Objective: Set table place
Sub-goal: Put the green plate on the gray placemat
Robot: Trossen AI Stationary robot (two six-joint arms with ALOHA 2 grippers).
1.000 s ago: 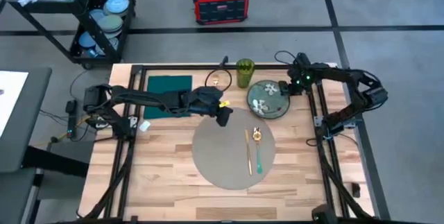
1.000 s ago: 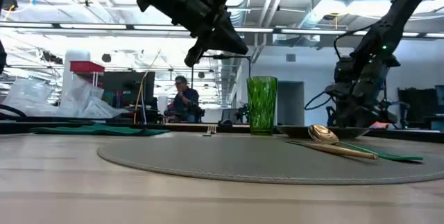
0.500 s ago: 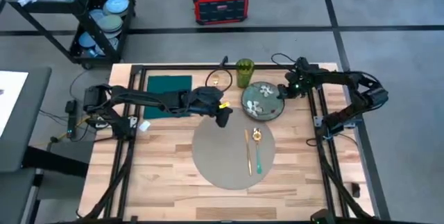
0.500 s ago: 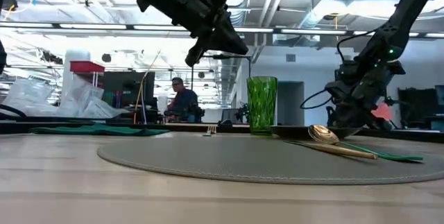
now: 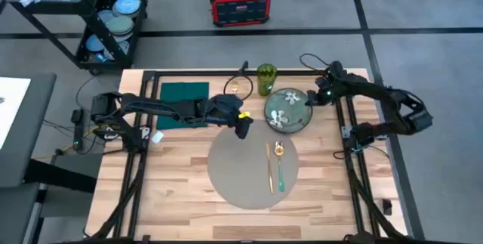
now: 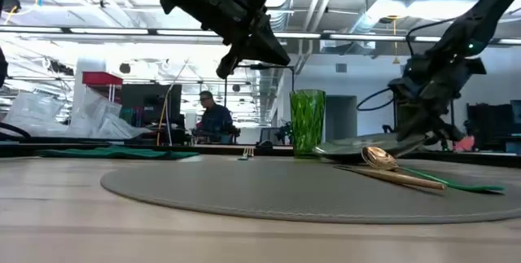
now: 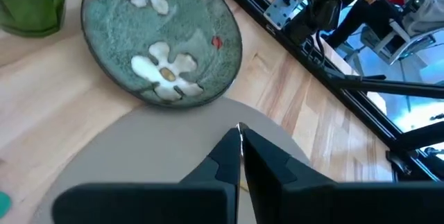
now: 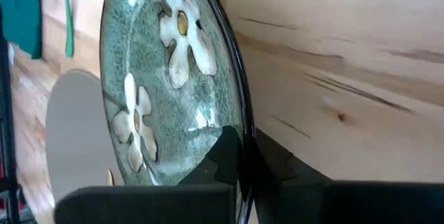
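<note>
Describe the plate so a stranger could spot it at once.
On the wooden table, look past the round grey placemat toward the far right corner. The plate sits there beside the green glass, its rim pinched by the right gripper. Only it bears white flowers.

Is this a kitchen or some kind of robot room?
Probably a robotics lab or workshop, not a kitchen: bare ducts and pipes on the ceiling, two robot arms over a railed wooden table, and a red power box on the concrete floor.
</note>
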